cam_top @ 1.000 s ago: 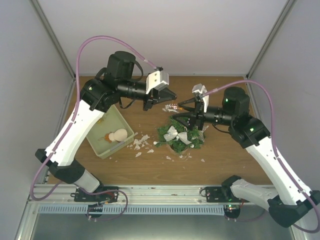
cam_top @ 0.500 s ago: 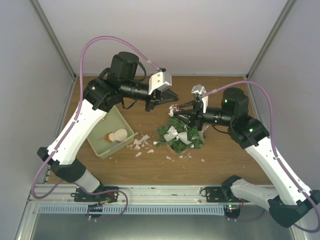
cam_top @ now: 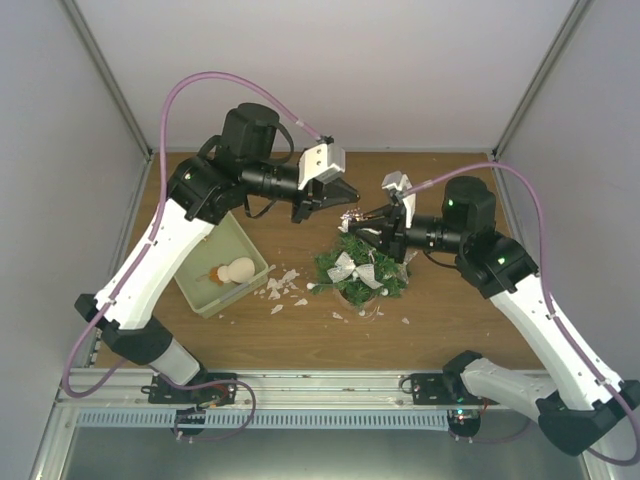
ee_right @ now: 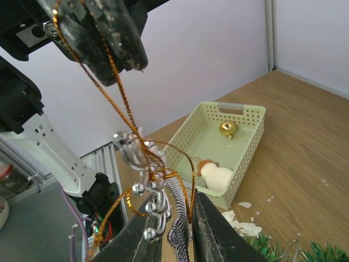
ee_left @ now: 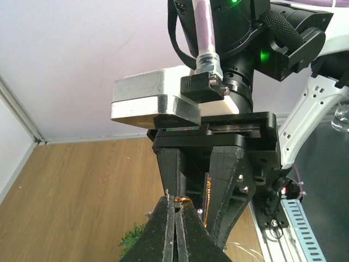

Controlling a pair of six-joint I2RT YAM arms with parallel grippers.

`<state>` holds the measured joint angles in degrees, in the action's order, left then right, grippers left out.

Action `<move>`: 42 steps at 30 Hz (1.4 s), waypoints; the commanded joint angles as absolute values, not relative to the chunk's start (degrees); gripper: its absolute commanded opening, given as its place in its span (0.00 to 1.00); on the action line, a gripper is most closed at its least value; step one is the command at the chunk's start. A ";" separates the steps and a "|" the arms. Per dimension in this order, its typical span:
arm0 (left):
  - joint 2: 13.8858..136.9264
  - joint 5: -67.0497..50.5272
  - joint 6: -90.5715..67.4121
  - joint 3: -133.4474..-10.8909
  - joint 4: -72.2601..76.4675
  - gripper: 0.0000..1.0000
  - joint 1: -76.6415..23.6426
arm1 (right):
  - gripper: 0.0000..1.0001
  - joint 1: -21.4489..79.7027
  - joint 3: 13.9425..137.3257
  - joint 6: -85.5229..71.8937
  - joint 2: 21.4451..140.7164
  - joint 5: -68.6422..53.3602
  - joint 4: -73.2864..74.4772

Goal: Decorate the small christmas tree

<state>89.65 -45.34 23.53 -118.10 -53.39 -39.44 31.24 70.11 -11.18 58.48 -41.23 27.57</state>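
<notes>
The small christmas tree (cam_top: pixel 372 280) stands mid-table with a silver bow (cam_top: pixel 349 268) on it; its needles also show in the wrist views (ee_left: pixel 132 238) (ee_right: pixel 323 254). Above and behind the tree, my left gripper (cam_top: pixel 349 193) (ee_left: pixel 175 203) is shut on the gold string loop (ee_left: pixel 185 200) of a silver beaded ornament (ee_right: pixel 143 161). The string (ee_right: pixel 107 86) runs from those jaws (ee_right: pixel 112 38) down to the ornament. My right gripper (cam_top: pixel 353 224) (ee_right: pixel 173 212) faces the left one, its jaws closed in on the ornament from both sides.
A pale green tray (cam_top: pixel 199 288) (ee_right: pixel 241 111) at the left holds a snowman figure (cam_top: pixel 238 269) (ee_right: pixel 220 178) and a gold ball (ee_right: pixel 227 128). White flakes (cam_top: pixel 283 286) lie between tray and tree. Walls enclose the table on three sides.
The right gripper's jaws have narrowed from wide open onto the hanging ornament. The left gripper shifted slightly right toward it and has stayed shut on the string.
</notes>
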 commanded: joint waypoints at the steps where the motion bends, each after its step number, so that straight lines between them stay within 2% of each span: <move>1: 89.97 -45.51 23.37 -118.06 -52.47 0.00 -40.40 | 0.18 31.83 70.94 -10.83 56.51 -42.09 29.53; 14: 84.48 -37.50 26.80 -101.75 -50.58 0.00 -42.23 | 0.13 31.82 72.96 -11.50 51.84 -40.92 48.18; 21: 86.79 -38.22 26.04 -103.94 -50.95 0.00 -42.86 | 0.10 31.82 73.91 -12.99 50.95 -40.15 50.58; 28: 87.24 -37.47 26.10 -109.18 -52.64 0.00 -43.07 | 0.39 31.83 73.39 -13.07 49.77 -36.93 50.37; 32: 86.95 -38.30 25.92 -109.15 -52.82 0.00 -43.20 | 0.44 31.82 73.56 -12.82 49.74 -36.48 49.55; 40: 88.13 -39.60 25.29 -111.79 -53.06 0.00 -43.83 | 0.45 31.79 71.84 -13.92 49.50 -36.55 44.84; 42: 88.15 -39.92 25.26 -112.35 -53.17 0.00 -44.18 | 0.49 31.82 71.09 -13.10 49.57 -36.06 44.21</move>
